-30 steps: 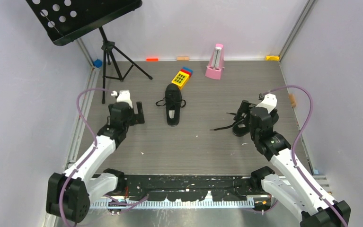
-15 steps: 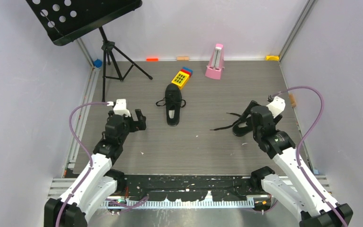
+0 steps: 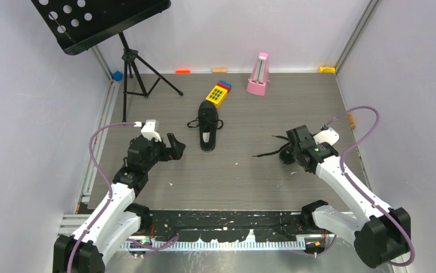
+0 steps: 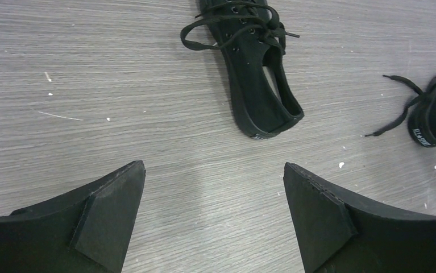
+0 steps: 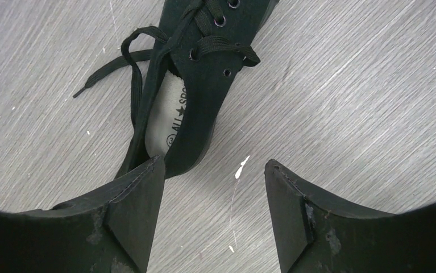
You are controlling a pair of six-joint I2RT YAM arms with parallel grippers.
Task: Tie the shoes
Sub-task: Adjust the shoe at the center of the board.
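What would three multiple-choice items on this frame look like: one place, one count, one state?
1. The yellow keypad toy lies: A. just beyond the centre shoe's toe; B. inside a shoe; C. on top of a shoe.
2. Black shoes on the table: A. one; B. two; C. three.
3. The left gripper is: A. shut on a lace; B. shut on a heel; C. open and empty.
1 A: the toy sits just past that toe. 2 B: the centre shoe plus the right shoe by the right gripper. 3 C: its fingers stand wide apart over bare table.
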